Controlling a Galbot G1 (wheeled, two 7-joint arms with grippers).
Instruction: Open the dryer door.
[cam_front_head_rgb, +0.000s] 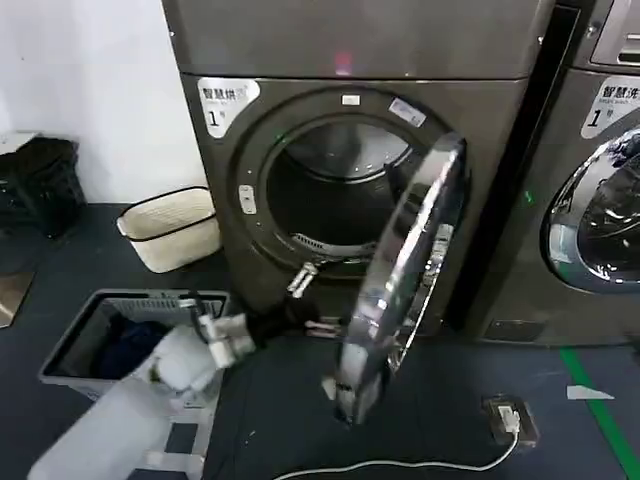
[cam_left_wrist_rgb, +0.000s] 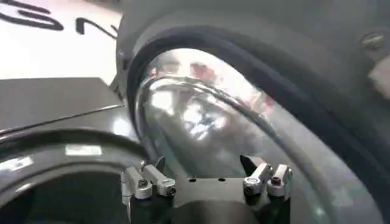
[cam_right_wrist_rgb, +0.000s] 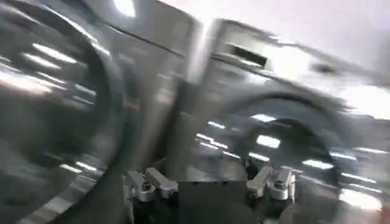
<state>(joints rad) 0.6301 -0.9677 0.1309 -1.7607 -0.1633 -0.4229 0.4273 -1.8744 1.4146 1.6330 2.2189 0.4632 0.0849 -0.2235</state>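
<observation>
The white left arm (cam_front_head_rgb: 130, 410) is seen low at the left, reaching over a laundry basket (cam_front_head_rgb: 75, 345), whose near side it hides. The left gripper (cam_front_head_rgb: 300, 282) sits at the lower rim of the dryer (cam_front_head_rgb: 350, 50) opening; its fingers (cam_left_wrist_rgb: 146, 181) are spread wide in the left wrist view, holding nothing. The dryer door (cam_front_head_rgb: 400, 290) stands swung out, seen edge-on, hinged at the right, covering the lower right of the drum mouth. Open floor (cam_front_head_rgb: 440, 380) lies before it, crossed by a white cable (cam_front_head_rgb: 400, 466). The right gripper (cam_right_wrist_rgb: 207, 182) is spread wide, empty, facing a blurred second machine (cam_right_wrist_rgb: 286, 122).
</observation>
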